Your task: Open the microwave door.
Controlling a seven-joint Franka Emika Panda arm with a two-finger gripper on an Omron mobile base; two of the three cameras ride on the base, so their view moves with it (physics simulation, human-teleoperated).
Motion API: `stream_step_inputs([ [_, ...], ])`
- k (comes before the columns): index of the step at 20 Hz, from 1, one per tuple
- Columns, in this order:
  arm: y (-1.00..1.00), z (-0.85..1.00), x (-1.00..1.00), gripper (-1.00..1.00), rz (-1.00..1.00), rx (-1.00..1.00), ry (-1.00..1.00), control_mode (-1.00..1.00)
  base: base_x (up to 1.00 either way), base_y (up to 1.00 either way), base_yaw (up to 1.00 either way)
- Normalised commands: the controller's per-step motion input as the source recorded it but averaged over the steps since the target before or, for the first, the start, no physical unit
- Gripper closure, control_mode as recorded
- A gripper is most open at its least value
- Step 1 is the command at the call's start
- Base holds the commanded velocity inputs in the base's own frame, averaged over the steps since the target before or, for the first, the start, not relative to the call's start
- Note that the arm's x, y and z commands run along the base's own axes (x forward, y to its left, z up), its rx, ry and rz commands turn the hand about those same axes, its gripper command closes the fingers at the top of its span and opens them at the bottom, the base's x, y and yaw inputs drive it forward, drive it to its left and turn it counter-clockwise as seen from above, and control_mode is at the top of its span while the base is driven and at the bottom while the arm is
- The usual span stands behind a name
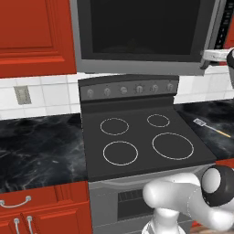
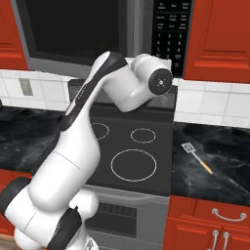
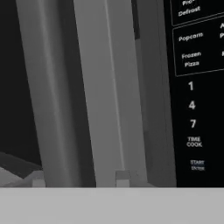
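Red cabinets [image 2: 219, 39] frame the microwave [image 2: 97, 34]; gripper [image 3: 81, 177] sits close at the microwave door [image 1: 141, 32] handle [image 3: 109, 87], seemingly to pull it, its grip impossible to tell

Support surface: black marbled countertop [image 2: 215, 161], running on both sides of the black-topped stove [image 1: 137, 137]. One item directly on it: a small spatula [image 2: 196, 156] with an orange handle, lying flat, below and right of the hand.
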Motion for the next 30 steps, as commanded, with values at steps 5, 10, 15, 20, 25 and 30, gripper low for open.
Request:
stream_step_inputs([
  [5, -0.28, 0.00, -1.00, 1.00, 0.24, -0.01, -0.02, -1.00, 0.00, 0.00, 0.00],
  [10, -0.17, 0.00, -1.00, 1.00, 0.26, -0.05, 0.00, -1.00, 0.00, 0.00, 0.00],
  [15, -0.21, 0.04, -1.00, -1.00, 0.23, -0.04, -0.03, -1.00, 0.00, 0.00, 0.00],
  [20, -0.51, 0.33, -0.78, -1.00, 0.14, 0.00, -0.13, -1.00, 0.00, 0.00, 0.00],
  [25, -0.04, 0.09, 0.11, -1.00, 0.00, -0.08, -0.32, -1.00, 0.00, 0.00, 0.00],
  [30, 0.00, -0.12, 0.59, -1.00, 0.00, -0.26, -0.29, -1.00, 0.00, 0.00, 0.00],
])
